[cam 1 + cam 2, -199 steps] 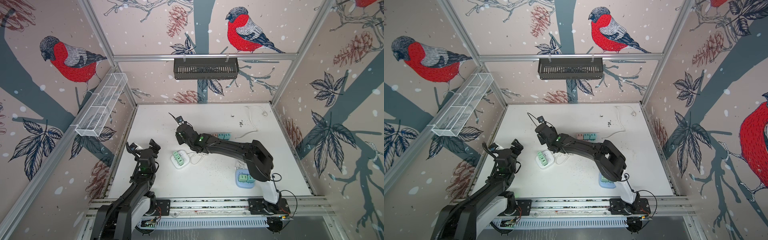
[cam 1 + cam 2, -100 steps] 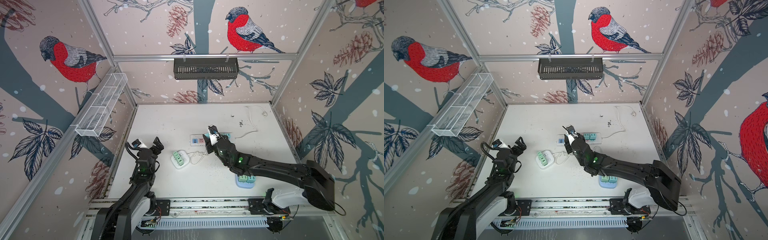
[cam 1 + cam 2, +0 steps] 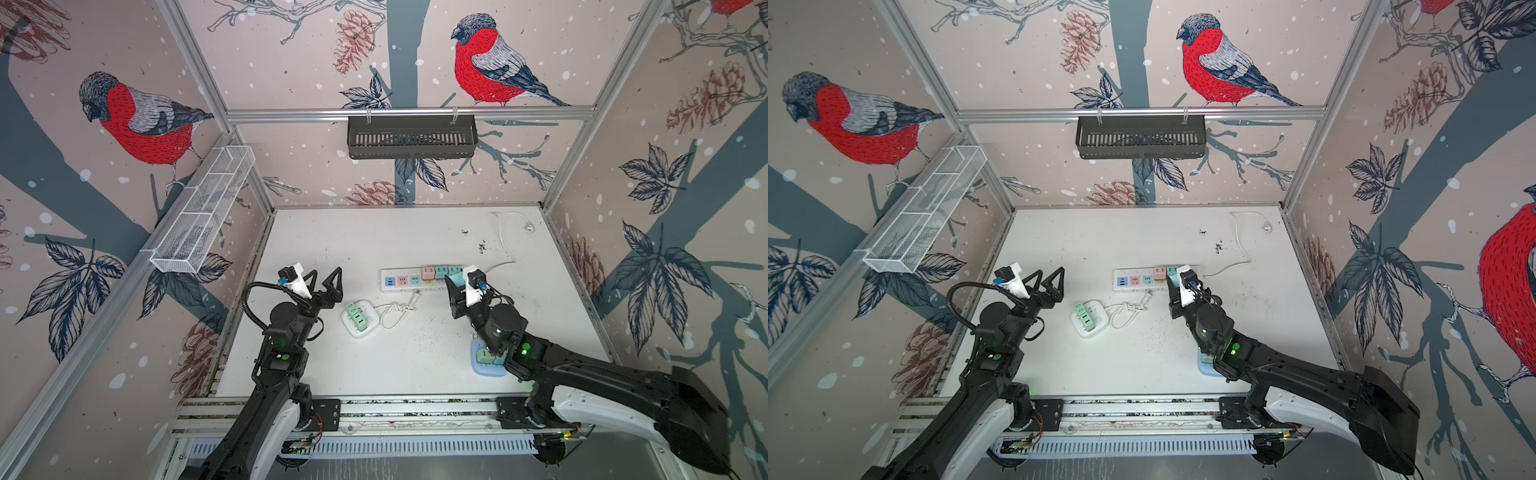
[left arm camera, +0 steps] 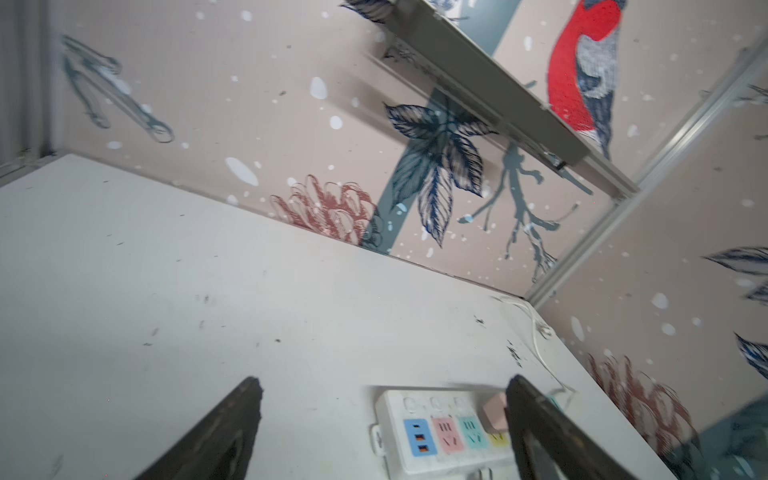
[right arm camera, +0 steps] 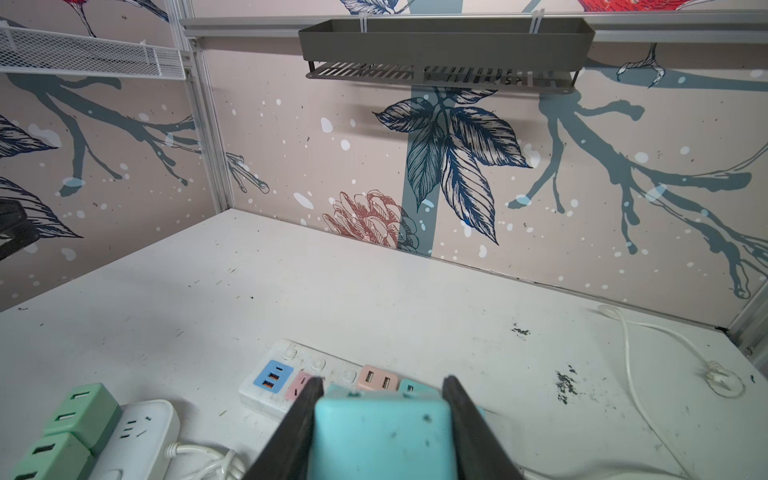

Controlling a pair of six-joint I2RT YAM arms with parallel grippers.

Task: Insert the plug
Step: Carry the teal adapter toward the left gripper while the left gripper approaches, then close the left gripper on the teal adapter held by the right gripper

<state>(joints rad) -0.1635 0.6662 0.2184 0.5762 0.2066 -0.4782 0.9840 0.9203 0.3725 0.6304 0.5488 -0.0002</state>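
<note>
Roughly halfway: the right claw (image 5: 382, 384) grips the teal plug (image 5: 380, 440) near the power strip (image 3: 399, 281); pushing it in is left. The left claw (image 3: 326, 273) gapes empty.

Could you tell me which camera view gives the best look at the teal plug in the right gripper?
The right wrist view: the teal plug fills the foreground, clamped in the right gripper. In both top views it is only a small teal patch at the gripper's tip. The left wrist view does not show it clearly.

plug (image 5: 380, 436): smooth matt plastic | table (image 5: 332, 291): matt – scuffed | basket (image 5: 444, 39): metal – matt
</note>
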